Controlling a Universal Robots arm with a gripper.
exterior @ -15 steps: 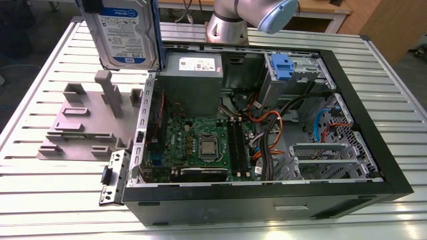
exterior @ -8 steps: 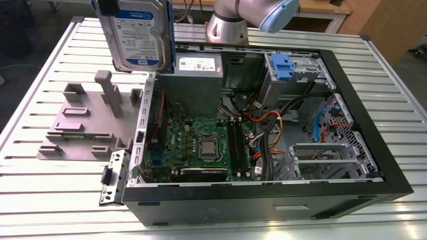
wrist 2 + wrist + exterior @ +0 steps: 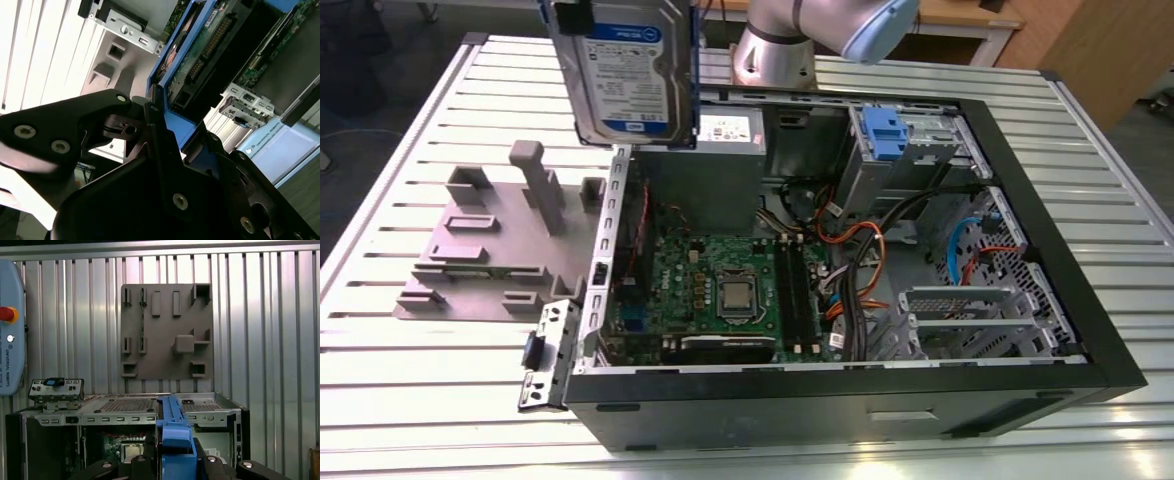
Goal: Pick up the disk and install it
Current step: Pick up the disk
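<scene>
Exterior view: hanging upright in the air, label toward the camera, the disk [image 3: 630, 70], above the wall of the open computer case [image 3: 854, 400]; grey holder [image 3: 480, 250] flat on the slatted table [image 3: 427, 400] toward the exterior view's left

Second wrist view: gripper [image 3: 160, 125] pinching the disk by its blue bracket [image 3: 175, 50]

First wrist view: pinched bracket above the case, holder beyond

Open computer case [image 3: 854, 400] sits centre-right; grey holder [image 3: 467, 250] lies mid-left, seemingly just beside it, on a slatted table [image 3: 414, 380]
</scene>
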